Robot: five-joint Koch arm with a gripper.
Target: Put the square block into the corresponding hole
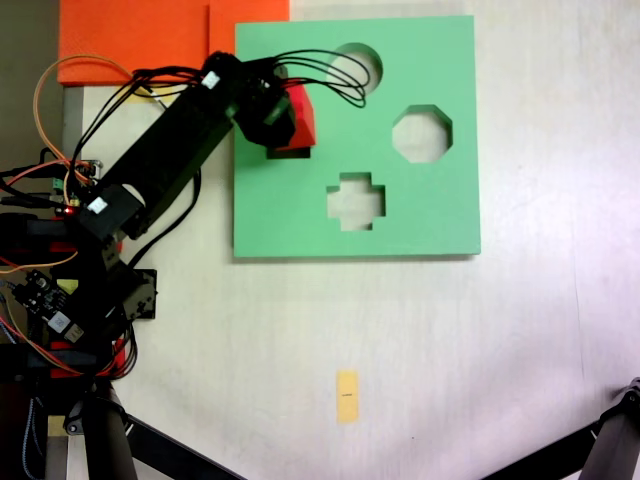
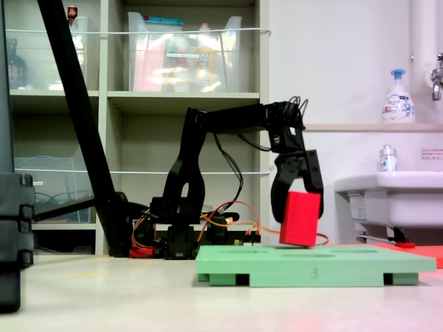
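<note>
Block (image 2: 300,218): bright red, plain faces. Board (image 1: 420,210): flat mint green. Sheets (image 1: 140,40) behind board: orange. Arm (image 2: 221,121) and claw (image 2: 297,197): black, with orange and black wires. Surface (image 1: 450,340): off-white, carrying one small yellow tag (image 1: 347,396).

Arm over green board (image 1: 355,135), red block (image 1: 302,118) (partly hidden)

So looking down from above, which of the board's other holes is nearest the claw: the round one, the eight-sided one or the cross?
From the gripper, in the top-down fixed view:
1. Round hole: up and to the right, near the board's top edge.
2. Cross hole: below and to the right.
3. Octagonal hole: farthest, straight out to the right.
The first two are fairly close in distance.
</note>
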